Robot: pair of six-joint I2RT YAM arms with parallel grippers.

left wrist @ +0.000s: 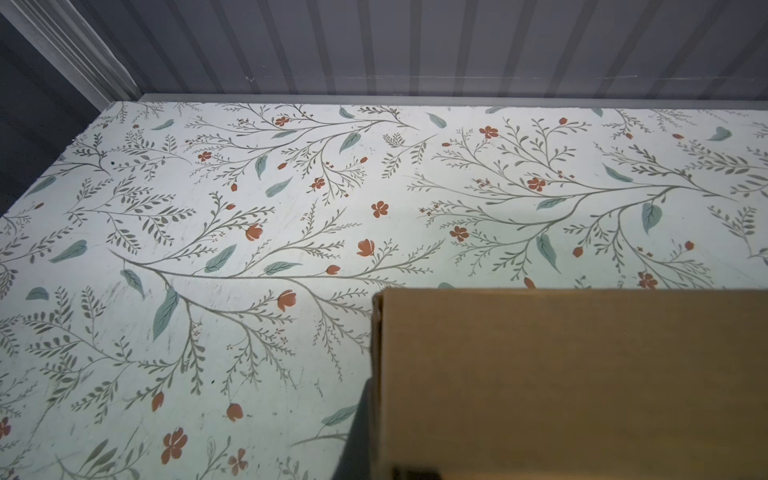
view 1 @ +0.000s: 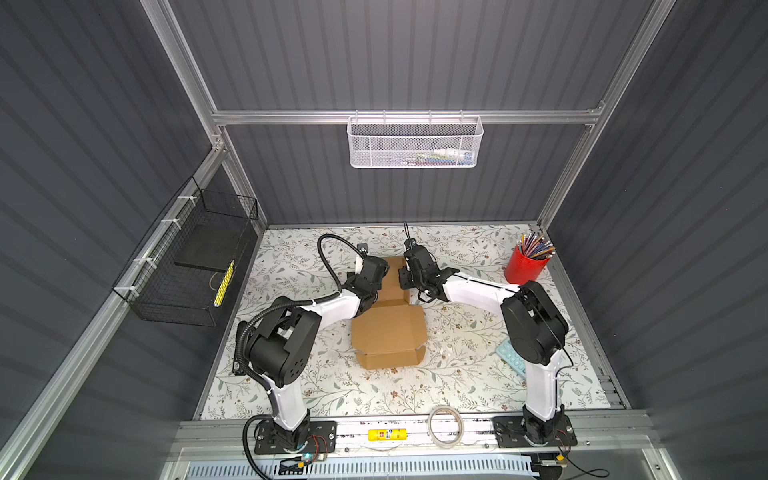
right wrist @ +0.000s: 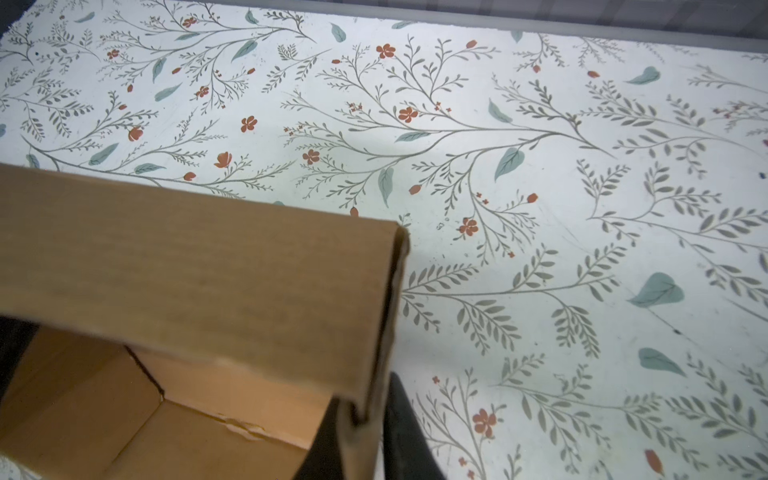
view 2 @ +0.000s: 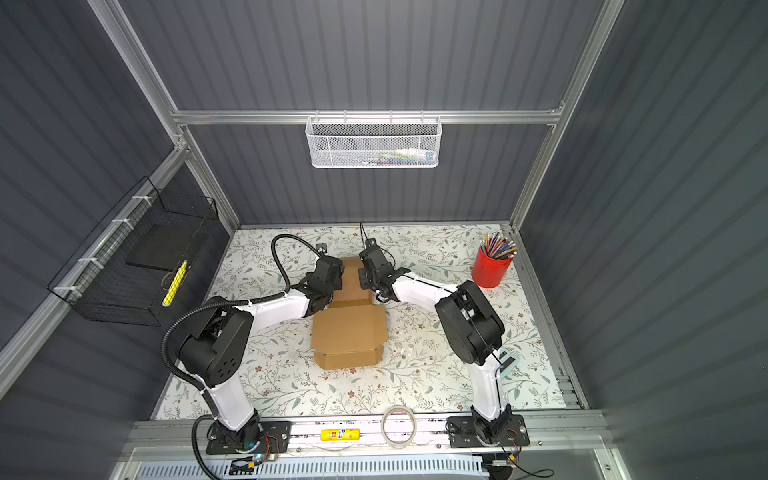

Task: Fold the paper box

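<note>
Paper box (right wrist: 208, 270) side wall sits between my right gripper's (right wrist: 362, 422) jaws, one dark finger on each side of the raised edge; clamped or just straddling, can't tell. Opposite wall: my left gripper (view 1: 374, 277) is closed, looks pinched on the cardboard, fingers out of sight. Probably both are there to keep the far walls upright for tucking. Box lies mid floral table (view 1: 457, 332), far half between the grippers, near half flat toward my bases.

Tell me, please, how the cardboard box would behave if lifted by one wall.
Probably light: the paper box is thin, unprinted corrugated card. Likely to hinge and sag at its creases, since its near panel lies flat while the far walls stand. The matte card looks unlikely to slip.
</note>
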